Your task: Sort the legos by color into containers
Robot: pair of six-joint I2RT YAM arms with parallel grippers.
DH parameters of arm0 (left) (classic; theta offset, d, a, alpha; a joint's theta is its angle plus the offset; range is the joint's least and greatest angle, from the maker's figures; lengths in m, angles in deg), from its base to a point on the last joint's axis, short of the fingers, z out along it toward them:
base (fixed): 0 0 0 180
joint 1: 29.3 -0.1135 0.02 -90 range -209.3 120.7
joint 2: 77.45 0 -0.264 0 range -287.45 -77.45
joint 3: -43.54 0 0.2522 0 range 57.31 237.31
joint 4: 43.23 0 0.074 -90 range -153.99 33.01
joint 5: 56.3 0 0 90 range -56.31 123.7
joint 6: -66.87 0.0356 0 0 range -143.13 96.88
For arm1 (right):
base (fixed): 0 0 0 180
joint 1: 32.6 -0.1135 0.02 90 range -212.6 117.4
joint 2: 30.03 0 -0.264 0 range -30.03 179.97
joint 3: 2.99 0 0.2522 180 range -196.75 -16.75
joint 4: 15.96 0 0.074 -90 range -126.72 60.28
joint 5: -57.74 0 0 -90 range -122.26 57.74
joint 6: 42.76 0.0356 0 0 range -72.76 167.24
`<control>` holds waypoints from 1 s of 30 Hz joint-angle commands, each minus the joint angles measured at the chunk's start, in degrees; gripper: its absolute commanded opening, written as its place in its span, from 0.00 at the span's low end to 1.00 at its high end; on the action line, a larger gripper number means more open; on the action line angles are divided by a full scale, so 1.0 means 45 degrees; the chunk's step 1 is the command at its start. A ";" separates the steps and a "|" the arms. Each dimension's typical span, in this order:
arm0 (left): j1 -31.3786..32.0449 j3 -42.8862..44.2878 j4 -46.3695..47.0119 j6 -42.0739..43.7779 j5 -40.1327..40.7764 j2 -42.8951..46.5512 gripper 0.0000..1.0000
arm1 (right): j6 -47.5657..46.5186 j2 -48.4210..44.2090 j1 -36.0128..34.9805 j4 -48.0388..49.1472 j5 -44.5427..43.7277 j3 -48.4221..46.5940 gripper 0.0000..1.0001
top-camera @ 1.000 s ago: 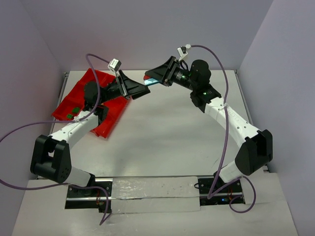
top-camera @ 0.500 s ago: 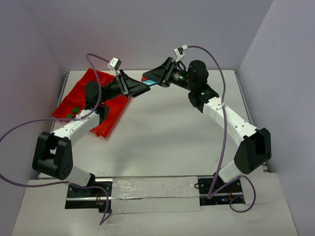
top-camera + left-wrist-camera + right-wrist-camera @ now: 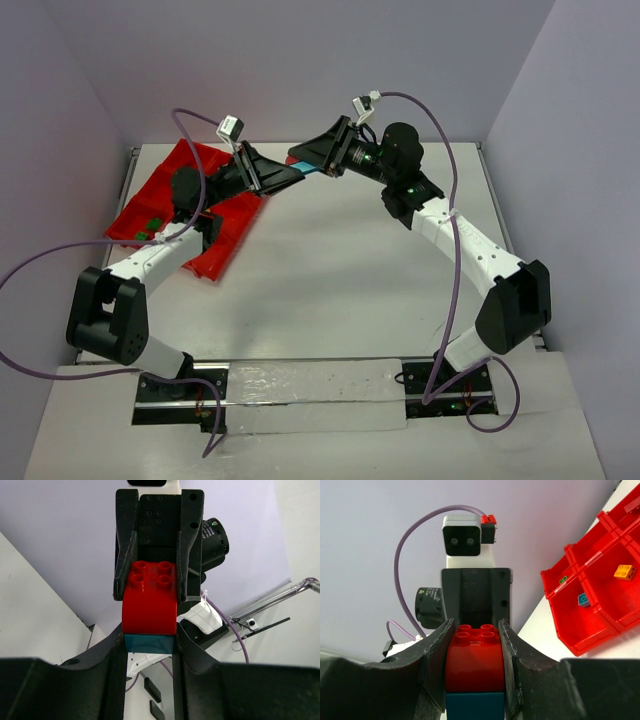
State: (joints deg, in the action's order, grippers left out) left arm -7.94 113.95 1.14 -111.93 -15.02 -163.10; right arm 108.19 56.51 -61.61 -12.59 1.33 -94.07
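**Two tools meet on one red-and-cyan stack above the bench**

Both arms reach toward each other over the far half of the bench (image 3: 340, 270), and their tools meet tip to tip in the air.

The left tool (image 3: 149, 630) is closed narrow on the cyan brick (image 3: 149, 643). Its two dark fingers press the brick's sides from left and right. The brick sits right at the fingertips, at the bottom of the stack.

The right tool (image 3: 476, 630) is closed narrow on the red brick (image 3: 472, 660). This brick has a rounded body and four studs facing up. It fills the gap between the fingers and touches both. It sits directly on the cyan brick, the two joined face to face.

In each wrist view the other tool stands just behind the stack, in the left one with its fingers flanking the studded top. The stack hangs between the tools, well above the bench.

The tray (image 3: 585, 630) lies on the bench to the right of the right tool in that tool's view. From above, it is under and behind the left arm. Its compartments near the tool hold a yellow brick (image 3: 624, 571), a small cyan brick (image 3: 583, 599) and a green brick (image 3: 563, 579), each in a separate section.
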 commanded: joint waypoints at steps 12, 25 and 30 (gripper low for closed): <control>0.0077 0.0057 0.0738 0.0035 0.0267 0.0452 0.00 | -0.0549 -0.0349 -0.0134 0.0265 0.0317 -0.0115 0.21; -0.0119 0.0030 0.0131 0.0474 0.0104 0.0694 0.00 | -0.1024 -0.0616 -0.0134 -0.0248 0.0564 -0.0162 0.39; -0.0138 0.0088 -0.0591 0.0963 -0.0035 0.0931 0.00 | -0.1124 -0.0619 -0.0114 -0.0426 0.0545 -0.0142 0.47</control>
State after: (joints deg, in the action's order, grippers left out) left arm -8.01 113.36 -0.25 -110.45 -15.35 -162.06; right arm 106.04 56.16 -61.68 -13.39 2.50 -94.07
